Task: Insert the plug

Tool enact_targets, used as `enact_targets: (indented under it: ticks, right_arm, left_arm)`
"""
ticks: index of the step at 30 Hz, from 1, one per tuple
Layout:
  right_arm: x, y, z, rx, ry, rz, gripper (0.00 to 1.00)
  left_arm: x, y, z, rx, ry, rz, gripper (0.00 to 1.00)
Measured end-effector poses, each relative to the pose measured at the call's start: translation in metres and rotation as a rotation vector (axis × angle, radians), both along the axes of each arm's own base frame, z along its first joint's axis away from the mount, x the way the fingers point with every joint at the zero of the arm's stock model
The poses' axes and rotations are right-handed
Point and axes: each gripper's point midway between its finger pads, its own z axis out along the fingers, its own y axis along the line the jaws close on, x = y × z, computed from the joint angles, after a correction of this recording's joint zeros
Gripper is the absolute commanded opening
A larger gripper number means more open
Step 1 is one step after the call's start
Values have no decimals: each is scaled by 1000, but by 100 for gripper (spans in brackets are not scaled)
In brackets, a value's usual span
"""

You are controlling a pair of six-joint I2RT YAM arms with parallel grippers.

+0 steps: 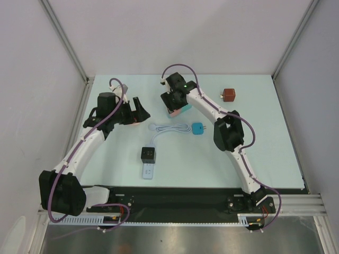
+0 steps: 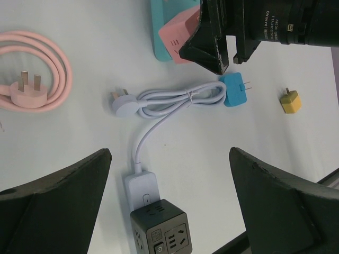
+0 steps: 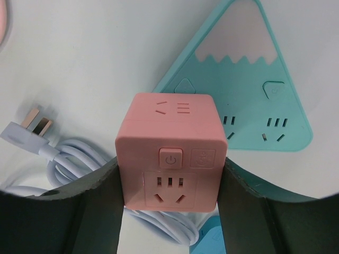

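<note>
A pink three-pin plug (image 2: 25,92) lies on the table at the end of its coiled pink cable (image 2: 55,58), at the upper left of the left wrist view. My left gripper (image 2: 169,153) hangs open above the table with nothing between its fingers; it is also seen in the top view (image 1: 139,112). My right gripper (image 3: 169,182) is shut on a pink cube socket (image 3: 169,153), pressing on its two sides. The cube is held over a corner of a teal mountain-shaped power strip (image 3: 249,106), above a coiled white cable (image 3: 69,159).
A dark cube socket (image 1: 148,154) sits on a white strip (image 1: 148,171) at centre front. The white cable (image 1: 169,128) and a blue adapter (image 1: 198,128) lie mid-table. A yellow adapter (image 2: 290,100) lies beyond. A brown cube (image 1: 229,94) stands at the back right.
</note>
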Motion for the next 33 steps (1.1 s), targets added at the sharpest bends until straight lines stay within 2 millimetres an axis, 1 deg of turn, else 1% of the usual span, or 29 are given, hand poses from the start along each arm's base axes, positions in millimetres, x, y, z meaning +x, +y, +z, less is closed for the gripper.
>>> enact_targets:
  ticks: [12, 13, 15, 18, 19, 21, 24, 25, 26, 27, 28, 30, 33]
  right_arm:
    - [6, 4, 1, 5, -12, 10, 0]
    - [6, 4, 2, 6, -13, 10, 5]
    - [6, 4, 4, 4, -14, 10, 10]
    - [6, 3, 6, 4, -15, 11, 28]
    - [6, 3, 7, 2, -17, 10, 36]
    - [7, 3, 8, 1, -19, 9, 46]
    - [7, 2, 9, 0, -20, 7, 70]
    - [7, 1, 10, 3, -17, 7, 79]
    - [6, 1, 12, 10, -16, 5, 84]
    - [7, 1, 16, 18, -19, 7, 89]
    - [8, 1, 23, 31, -30, 5, 99]
    - [12, 1, 44, 65, -66, -2, 100]
    - [18, -2, 83, 118, -133, -16, 100]
  left_arm:
    - [1, 2, 1, -1, -6, 5, 100]
    - [1, 2, 1, -1, -7, 6, 100]
    - [0, 2, 0, -1, -4, 6, 100]
    - [0, 2, -1, -6, 2, 10, 100]
    - [0, 2, -1, -7, 2, 10, 100]
    - [0, 2, -1, -12, 4, 11, 100]
    - [-1, -1, 1, -25, 3, -2, 100]
    - [-2, -2, 2, -31, 1, -10, 100]
    - [-2, -3, 3, -35, -2, -16, 100]
    - [-2, -4, 3, -38, -4, -19, 100]
    - [-2, -4, 4, -39, -5, -21, 100]
    - [-2, -4, 3, -39, -4, -20, 100]
    - [-2, -3, 2, -40, 0, -13, 100]
